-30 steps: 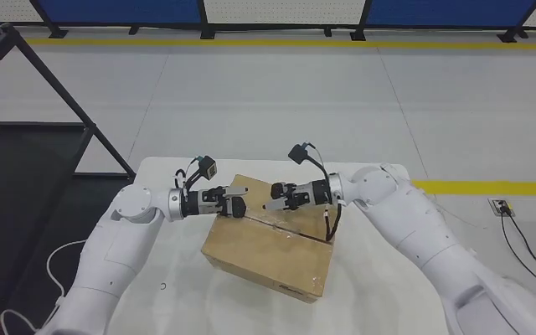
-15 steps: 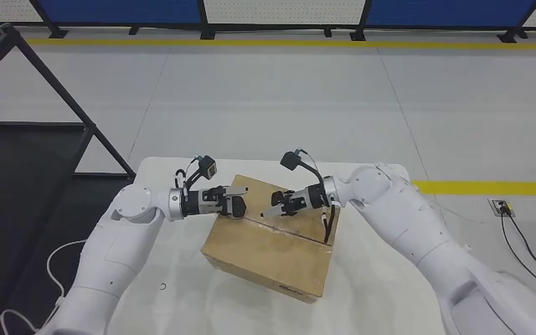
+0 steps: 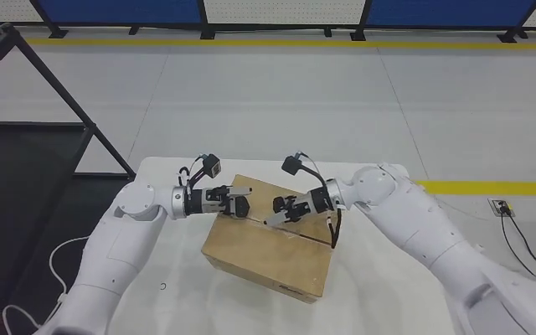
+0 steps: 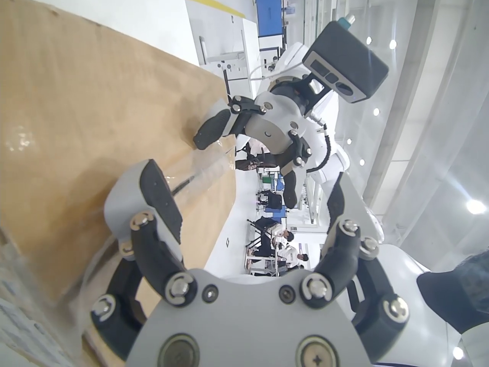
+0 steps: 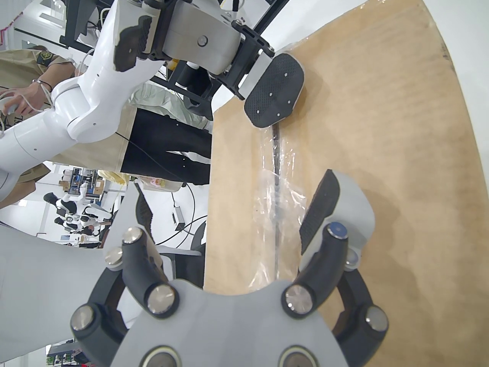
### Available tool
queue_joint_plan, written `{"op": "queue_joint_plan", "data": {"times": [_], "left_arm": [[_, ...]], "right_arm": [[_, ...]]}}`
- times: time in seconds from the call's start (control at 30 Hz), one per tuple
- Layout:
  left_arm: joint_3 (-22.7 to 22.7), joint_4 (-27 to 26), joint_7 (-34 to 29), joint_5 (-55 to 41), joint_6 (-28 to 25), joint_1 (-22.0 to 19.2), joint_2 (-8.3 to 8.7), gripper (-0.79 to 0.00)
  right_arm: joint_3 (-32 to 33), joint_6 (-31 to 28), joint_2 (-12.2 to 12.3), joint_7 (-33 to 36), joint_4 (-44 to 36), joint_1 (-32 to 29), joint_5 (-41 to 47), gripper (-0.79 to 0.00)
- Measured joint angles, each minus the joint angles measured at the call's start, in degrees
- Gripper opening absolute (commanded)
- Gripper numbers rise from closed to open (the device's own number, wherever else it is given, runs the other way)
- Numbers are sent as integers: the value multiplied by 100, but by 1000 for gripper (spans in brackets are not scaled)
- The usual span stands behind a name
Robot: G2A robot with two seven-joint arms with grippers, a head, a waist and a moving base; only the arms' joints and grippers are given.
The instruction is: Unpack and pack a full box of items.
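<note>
From above, the closed box (image 3: 266, 247) sat on the table (image 3: 159, 180); the left gripper (image 3: 240, 204) and right gripper (image 3: 277, 214), both spread open, hung over its far side. At the left wrist, a finger (image 4: 160, 192) lay beside the box's taped seam (image 4: 198, 175) and could, I think, slip off. At the right wrist, tape (image 5: 277, 192) sealed the flaps (image 5: 382, 135); tugging might drag the box.

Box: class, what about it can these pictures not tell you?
- Top view: contents, hidden under the shut flaps of the box.
- Right wrist view: seam under the tape; glare hides whether it is cut.
- Left wrist view: label, blurred and cut off by the edge.
</note>
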Motion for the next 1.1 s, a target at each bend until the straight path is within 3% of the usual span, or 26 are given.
{"op": "queue_joint_plan", "data": {"times": [0.33, 0.77, 1.1], "left_arm": [[376, 136, -171, 135, 116, -235, -138, 0], [730, 457, -321, 123, 69, -523, -334, 0], [994, 713, -570, 36, -12, -694, -506, 0]], "right_arm": [[-385, -191, 436, -191, -354, 29, 303, 0], [-911, -520, 817, -520, -656, 175, 553, 0], [-929, -746, 1086, -746, -806, 107, 535, 0]]}}
